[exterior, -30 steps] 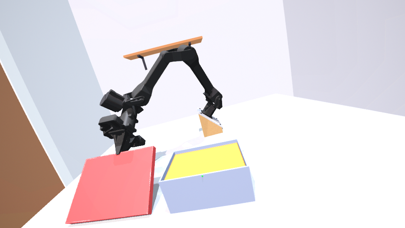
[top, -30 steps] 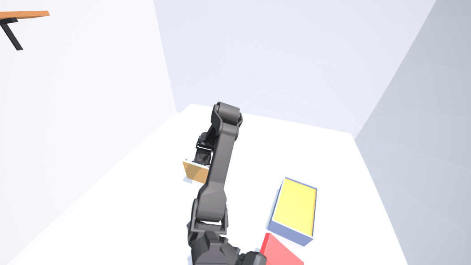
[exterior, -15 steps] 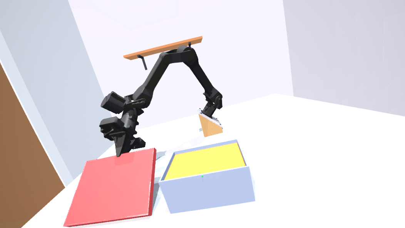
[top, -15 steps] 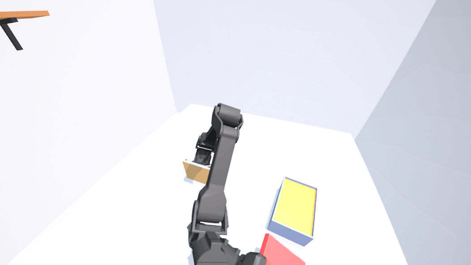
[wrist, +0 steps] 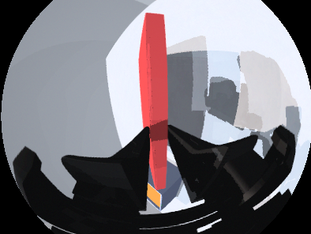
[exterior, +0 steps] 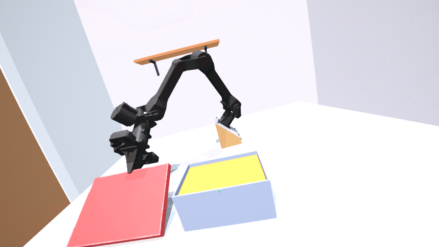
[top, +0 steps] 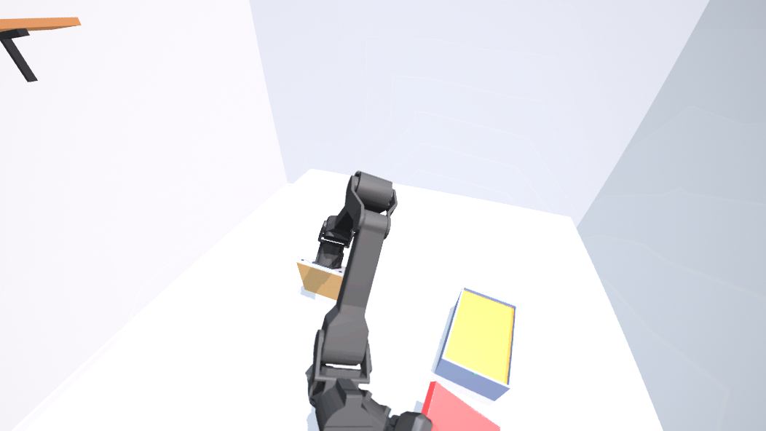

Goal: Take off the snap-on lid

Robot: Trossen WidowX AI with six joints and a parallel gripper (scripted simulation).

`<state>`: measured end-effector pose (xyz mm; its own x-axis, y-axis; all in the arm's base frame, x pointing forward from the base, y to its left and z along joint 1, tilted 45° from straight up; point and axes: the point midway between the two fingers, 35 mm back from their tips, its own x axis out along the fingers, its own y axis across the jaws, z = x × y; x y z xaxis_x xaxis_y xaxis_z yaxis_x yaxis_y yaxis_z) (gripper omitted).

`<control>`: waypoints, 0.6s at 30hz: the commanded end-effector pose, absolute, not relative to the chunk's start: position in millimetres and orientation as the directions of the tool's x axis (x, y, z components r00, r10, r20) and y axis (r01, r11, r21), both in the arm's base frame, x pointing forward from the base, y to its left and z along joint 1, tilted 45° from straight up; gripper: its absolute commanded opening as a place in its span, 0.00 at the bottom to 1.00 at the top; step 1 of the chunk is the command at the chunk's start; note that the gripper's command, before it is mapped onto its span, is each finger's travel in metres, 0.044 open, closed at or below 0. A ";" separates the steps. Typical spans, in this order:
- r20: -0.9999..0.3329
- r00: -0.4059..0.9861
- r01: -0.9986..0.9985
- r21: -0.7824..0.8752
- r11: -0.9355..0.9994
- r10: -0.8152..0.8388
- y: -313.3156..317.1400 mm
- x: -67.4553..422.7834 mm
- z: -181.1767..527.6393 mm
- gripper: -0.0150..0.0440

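Observation:
The red lid (top: 460,410) (exterior: 122,205) (wrist: 158,79) is off the box, at its left in the exterior view. Its broad smooth face is up; its underside is hidden. My gripper (exterior: 129,170) (wrist: 158,129) is shut on the lid's far edge, one finger over the top face. The lid lies low over the table and looks slightly tilted; whether its near edge touches the table is unclear. The blue storage box (top: 471,378) (exterior: 227,208) (wrist: 172,178) stands upright and open beside the lid, a narrow gap between them. Its yellow inside (top: 479,337) (exterior: 222,173) shows.
The arm's base sits on an orange wedge (top: 320,281) (exterior: 228,138) behind the box in the exterior view. An orange shelf (top: 40,23) (exterior: 177,51) with black brackets is on the wall. The white table (top: 546,268) (exterior: 331,184) carries lid, box and wedge.

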<state>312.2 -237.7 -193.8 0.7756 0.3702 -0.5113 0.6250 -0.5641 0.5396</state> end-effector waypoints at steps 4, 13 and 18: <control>-0.517 0.760 0.643 0.514 -0.567 0.393 -221.3 310.3 -204.8 0.25; -0.517 0.760 0.643 0.514 -0.568 0.394 -216.2 310.3 -210.0 0.25; -0.517 0.760 0.643 0.514 -0.568 0.394 -213.4 310.3 -212.9 0.25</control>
